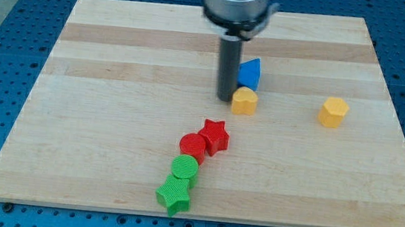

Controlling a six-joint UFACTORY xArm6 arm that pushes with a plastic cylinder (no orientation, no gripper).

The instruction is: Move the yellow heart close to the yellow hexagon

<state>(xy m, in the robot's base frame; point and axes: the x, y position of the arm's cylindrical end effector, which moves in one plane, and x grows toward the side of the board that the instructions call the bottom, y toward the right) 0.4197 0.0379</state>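
Observation:
The yellow heart lies near the middle of the wooden board. The yellow hexagon lies well to the view's right of it, at about the same height. My tip is the lower end of a dark rod and stands just to the view's left of the yellow heart, touching or almost touching it. A blue block lies right above the heart, touching or nearly touching it, beside the rod.
A red star and a red round block lie below the middle. A green round block and a green star follow toward the view's bottom. The board is light wood on a blue perforated table.

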